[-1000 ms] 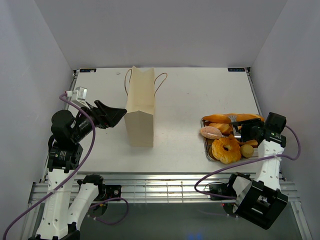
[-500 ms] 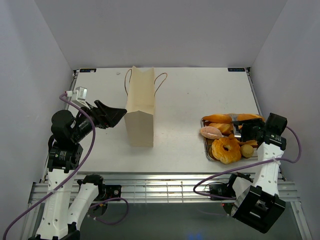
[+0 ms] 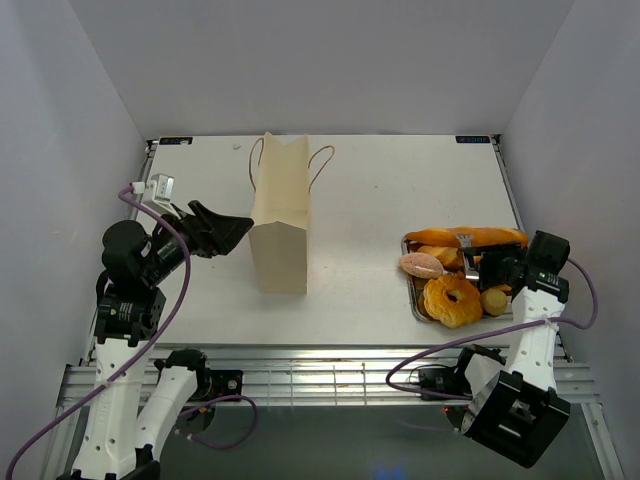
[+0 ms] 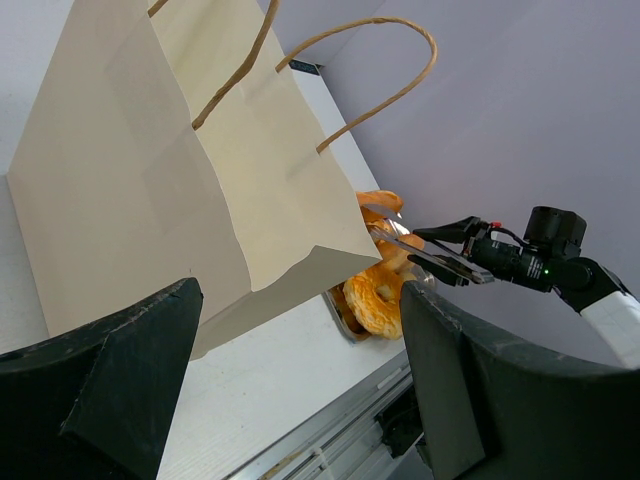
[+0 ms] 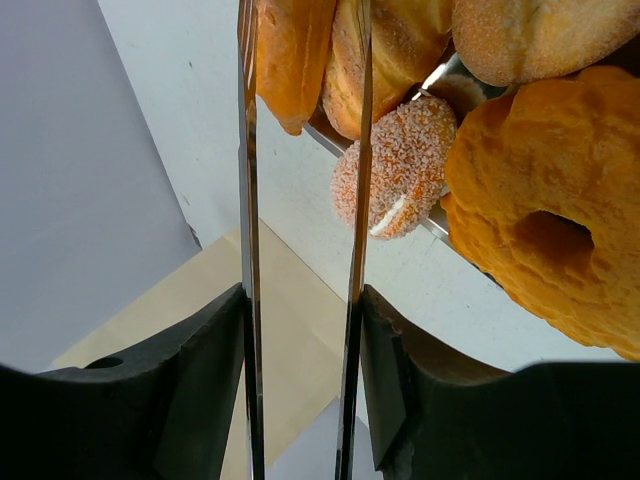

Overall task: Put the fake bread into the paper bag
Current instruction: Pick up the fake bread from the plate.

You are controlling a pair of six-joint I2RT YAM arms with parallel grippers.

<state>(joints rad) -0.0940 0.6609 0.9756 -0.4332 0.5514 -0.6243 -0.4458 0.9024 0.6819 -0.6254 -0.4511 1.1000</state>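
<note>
Right claw [image 5: 300, 305]: grasping long metal tongs [image 5: 247, 200] above golden-orange toy pastries [image 5: 490, 170].
Left claw [image 4: 300, 300]: released.
Advice: pinch one pastry squarely, mid-body.

Partly past upper edge: tongs [image 5: 248, 250], fake bread [image 5: 400, 40]

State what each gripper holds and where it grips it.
Right gripper: long silver metal tongs, squeezed across their two thin arms. Left gripper: open, holding nothing.
</note>
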